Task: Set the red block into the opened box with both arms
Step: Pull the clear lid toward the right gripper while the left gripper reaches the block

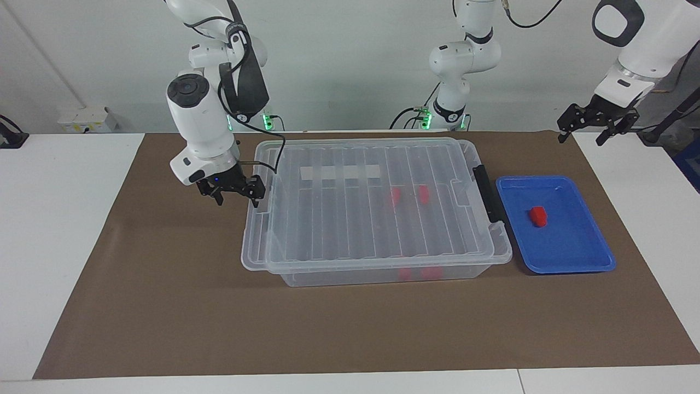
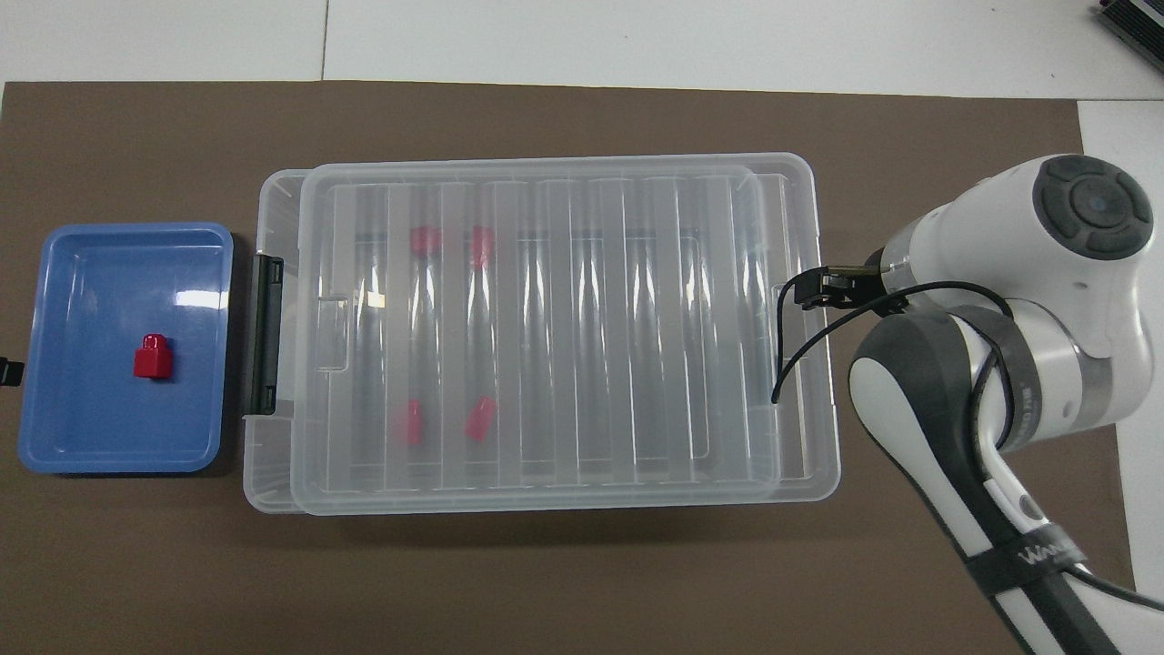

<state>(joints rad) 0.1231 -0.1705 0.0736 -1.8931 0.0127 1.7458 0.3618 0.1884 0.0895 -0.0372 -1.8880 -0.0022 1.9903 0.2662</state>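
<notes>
One red block (image 1: 538,216) (image 2: 152,356) lies in the blue tray (image 1: 579,262) (image 2: 82,264) beside the box, toward the left arm's end. The clear box (image 1: 383,278) (image 2: 264,482) carries its ribbed lid (image 1: 339,230) (image 2: 582,337), slid off toward the right arm's end and overhanging the rim there. My right gripper (image 1: 232,192) is open at that overhanging end, one finger against the lid's tab. My left gripper (image 1: 593,128) hangs open, high over the table's corner at the left arm's end, holding nothing.
Several red blocks (image 1: 395,197) (image 2: 423,239) show through the lid inside the box. A dark latch (image 1: 488,194) (image 2: 266,335) stands on the box's end beside the tray. A brown mat (image 1: 164,306) covers the table.
</notes>
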